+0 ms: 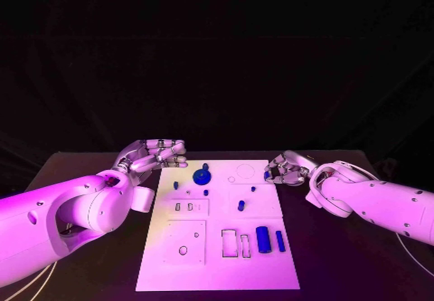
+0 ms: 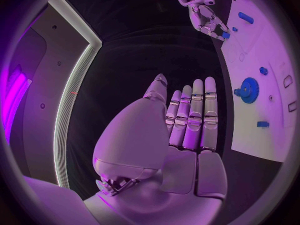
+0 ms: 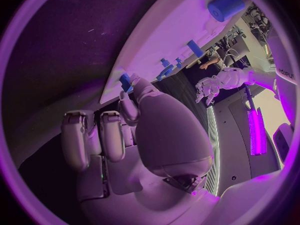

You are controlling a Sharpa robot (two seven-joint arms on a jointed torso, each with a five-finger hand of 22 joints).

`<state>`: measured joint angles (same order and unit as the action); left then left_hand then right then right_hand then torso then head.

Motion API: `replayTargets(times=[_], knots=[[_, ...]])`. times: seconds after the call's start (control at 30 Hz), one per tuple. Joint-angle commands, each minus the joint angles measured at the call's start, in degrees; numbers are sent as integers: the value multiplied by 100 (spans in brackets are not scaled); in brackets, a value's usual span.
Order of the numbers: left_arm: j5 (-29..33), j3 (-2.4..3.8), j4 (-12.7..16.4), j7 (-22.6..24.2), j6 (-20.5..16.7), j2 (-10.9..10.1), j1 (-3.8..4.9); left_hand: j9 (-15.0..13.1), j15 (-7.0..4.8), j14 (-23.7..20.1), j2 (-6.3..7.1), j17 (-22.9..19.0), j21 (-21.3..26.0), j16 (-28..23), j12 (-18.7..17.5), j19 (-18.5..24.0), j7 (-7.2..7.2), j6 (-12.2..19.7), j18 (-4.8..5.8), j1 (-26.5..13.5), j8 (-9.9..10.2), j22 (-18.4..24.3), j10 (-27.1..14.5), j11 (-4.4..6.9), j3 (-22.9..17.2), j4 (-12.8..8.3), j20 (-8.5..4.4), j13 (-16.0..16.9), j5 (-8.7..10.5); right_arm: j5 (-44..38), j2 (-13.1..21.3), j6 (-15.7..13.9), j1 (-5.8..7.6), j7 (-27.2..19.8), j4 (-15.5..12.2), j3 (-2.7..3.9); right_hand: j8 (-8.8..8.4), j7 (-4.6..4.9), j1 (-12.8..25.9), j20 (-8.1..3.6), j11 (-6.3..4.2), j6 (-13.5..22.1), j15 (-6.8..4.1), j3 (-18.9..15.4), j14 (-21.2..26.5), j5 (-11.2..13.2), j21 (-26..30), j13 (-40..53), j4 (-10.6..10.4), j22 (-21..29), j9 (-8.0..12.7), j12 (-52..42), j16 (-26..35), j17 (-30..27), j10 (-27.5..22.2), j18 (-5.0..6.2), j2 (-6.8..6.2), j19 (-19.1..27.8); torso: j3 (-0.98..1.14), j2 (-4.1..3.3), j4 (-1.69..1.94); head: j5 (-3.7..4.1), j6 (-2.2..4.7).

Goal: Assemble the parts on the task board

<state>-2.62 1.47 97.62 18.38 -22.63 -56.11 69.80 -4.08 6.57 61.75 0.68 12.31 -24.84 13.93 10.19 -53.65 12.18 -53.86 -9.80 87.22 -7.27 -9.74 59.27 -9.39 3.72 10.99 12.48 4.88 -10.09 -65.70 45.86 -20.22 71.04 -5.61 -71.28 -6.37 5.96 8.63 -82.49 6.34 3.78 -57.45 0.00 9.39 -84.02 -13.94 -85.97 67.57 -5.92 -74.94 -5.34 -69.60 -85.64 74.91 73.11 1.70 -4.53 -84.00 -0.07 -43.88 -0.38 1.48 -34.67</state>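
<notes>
The white task board (image 1: pixel 217 263) lies in the middle of the black table. On it stand a blue gear (image 1: pixel 201 175) (image 2: pixel 249 90), a thick blue cylinder (image 1: pixel 263 239) (image 3: pixel 226 6), a thin blue bar (image 1: pixel 280 241) and several small blue pieces, such as the peg (image 1: pixel 241 205). My right hand (image 1: pixel 288 168) (image 3: pixel 144 135) is at the board's far right edge, its fingertips pinching a small blue part (image 1: pixel 268 176) (image 3: pixel 125 82) (image 2: pixel 224 35). My left hand (image 1: pixel 153 155) (image 2: pixel 187 120) hovers off the board's far left corner, fingers straight and side by side, holding nothing.
Empty rectangular slots (image 1: pixel 235 243) and a square plate with holes (image 1: pixel 185 241) mark the board's near half. Bare black table (image 1: pixel 81 169) lies on both sides of the board. My left forearm (image 1: pixel 54 219) runs along the board's left side.
</notes>
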Motion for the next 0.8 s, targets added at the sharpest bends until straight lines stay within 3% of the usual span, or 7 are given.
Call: replayTargets(times=[0.03, 0.8], knots=[[11, 4, 5, 15, 101, 13, 4, -7, -3, -55, -11, 7, -13, -36, -37, 49, 24, 6, -65, 48, 33, 5, -34, 14, -1, -31, 4, 7, -3, -33, -15, 20, -7, 78, 15, -1, 47, -9, 0, -39, -18, -55, -44, 49, -434, 40, -37, 20, 3, -1167, -11, -31, -37, 853, 47, -49, 51, -281, 6, -2, 5, 5, 2], [11, 4, -4, -20, 100, 11, 4, -2, 1, -61, -30, 15, -19, -44, -51, 54, 38, 26, -64, 69, 50, 4, -50, 5, -16, -40, 4, 4, -2, -61, -122, 83, -16, 223, 96, -1, 65, -30, 26, -59, -38, -110, -63, 92, -439, 92, -54, 53, 22, -1185, -8, -65, -45, 868, 84, -55, 21, -298, 8, -3, 5, 23, -12]])
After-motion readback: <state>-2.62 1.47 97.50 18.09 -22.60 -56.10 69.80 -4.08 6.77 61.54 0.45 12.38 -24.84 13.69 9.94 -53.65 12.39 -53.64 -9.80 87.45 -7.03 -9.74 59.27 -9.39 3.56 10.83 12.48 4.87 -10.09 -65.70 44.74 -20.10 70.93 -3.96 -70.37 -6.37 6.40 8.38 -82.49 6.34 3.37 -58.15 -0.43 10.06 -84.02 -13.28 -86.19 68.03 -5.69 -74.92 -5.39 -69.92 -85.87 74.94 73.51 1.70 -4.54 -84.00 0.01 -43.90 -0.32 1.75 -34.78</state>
